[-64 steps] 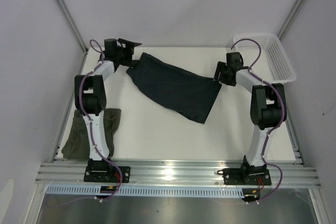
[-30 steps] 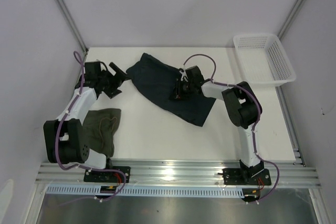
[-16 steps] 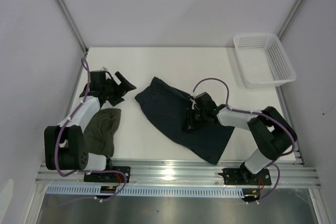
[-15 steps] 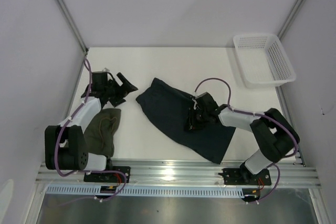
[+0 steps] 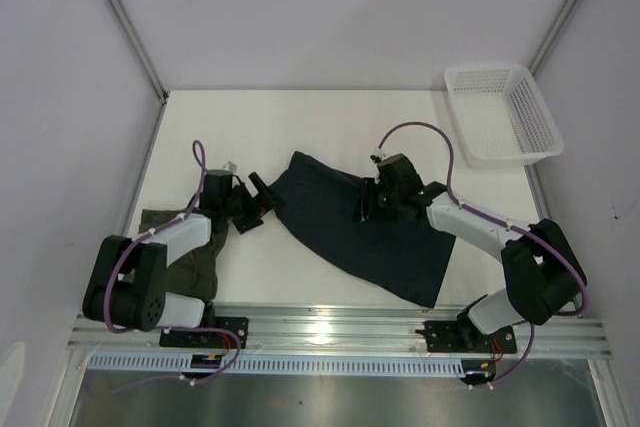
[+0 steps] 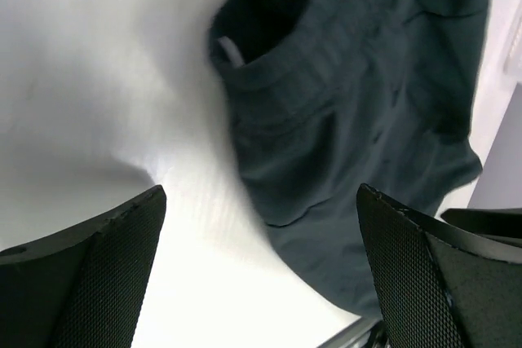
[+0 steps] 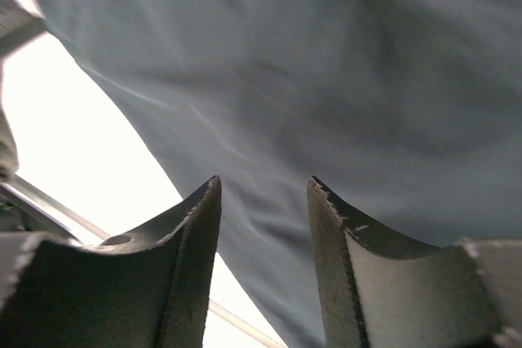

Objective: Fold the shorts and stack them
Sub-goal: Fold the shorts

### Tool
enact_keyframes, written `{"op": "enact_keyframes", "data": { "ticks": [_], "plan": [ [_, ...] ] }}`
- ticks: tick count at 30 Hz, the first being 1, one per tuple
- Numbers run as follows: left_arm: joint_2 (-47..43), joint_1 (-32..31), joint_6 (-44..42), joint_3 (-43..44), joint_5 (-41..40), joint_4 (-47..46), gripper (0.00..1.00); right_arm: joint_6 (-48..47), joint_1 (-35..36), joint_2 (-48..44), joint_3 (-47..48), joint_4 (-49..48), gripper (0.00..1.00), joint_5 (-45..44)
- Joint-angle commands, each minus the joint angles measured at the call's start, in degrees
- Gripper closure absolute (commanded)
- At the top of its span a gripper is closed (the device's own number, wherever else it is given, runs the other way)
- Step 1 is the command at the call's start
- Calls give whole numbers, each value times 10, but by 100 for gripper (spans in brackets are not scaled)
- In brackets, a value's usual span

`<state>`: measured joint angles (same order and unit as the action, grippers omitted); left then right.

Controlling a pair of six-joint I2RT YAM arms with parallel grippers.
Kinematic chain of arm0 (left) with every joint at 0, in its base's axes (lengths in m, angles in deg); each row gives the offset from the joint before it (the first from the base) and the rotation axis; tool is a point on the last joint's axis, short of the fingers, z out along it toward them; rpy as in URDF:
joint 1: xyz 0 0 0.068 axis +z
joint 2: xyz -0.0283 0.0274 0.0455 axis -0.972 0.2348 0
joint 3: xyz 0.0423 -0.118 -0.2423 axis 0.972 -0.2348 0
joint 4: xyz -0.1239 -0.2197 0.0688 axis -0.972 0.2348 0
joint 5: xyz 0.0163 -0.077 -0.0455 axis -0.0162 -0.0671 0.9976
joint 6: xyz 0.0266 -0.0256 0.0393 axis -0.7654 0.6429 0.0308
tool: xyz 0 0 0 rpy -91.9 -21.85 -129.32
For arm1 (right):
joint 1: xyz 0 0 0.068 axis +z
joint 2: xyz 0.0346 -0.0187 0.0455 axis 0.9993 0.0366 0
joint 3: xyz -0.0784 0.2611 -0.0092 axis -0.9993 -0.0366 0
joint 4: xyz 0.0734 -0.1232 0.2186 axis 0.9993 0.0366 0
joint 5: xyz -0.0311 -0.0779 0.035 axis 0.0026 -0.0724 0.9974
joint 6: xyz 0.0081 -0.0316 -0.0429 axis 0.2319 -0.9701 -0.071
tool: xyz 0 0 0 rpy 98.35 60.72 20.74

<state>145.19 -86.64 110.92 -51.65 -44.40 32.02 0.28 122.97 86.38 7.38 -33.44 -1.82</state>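
Note:
The dark navy shorts lie spread flat mid-table, running diagonally toward the near right. My right gripper hovers over their middle, half open, with nothing between its fingers; its wrist view shows the navy cloth beneath the gripper. My left gripper is wide open just left of the shorts' left edge. The left wrist view shows the gripper above bare table, the waistband of the navy shorts ahead. The olive shorts lie at the near left, mostly under the left arm.
A white mesh basket stands at the far right corner. An aluminium rail runs along the near edge. Grey walls close in the left, back and right sides.
My right gripper has partly closed over the navy shorts after dragging them nearer. My left arm has swung down, bringing its open gripper to the shorts' left edge.

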Motion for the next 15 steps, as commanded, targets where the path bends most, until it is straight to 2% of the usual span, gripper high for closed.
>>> {"op": "enact_keyframes", "data": {
  "ticks": [1, 7, 12, 15],
  "plan": [
    [-41, -2, 42, -37, -44, -74, 1, 6, 10, 30, 40, -57, 52, 4],
    [-2, -1, 75, -54, -50, -153, 1, 27, 21, 96, 87, -161, 53, 31],
    [38, -2, 104, -76, -31, -284, 1, 49, 20, 180, 155, -234, 55, 90],
    [92, -2, 119, -75, -10, -331, 1, 75, 18, 242, 199, -268, 58, 118]
  ]
}}
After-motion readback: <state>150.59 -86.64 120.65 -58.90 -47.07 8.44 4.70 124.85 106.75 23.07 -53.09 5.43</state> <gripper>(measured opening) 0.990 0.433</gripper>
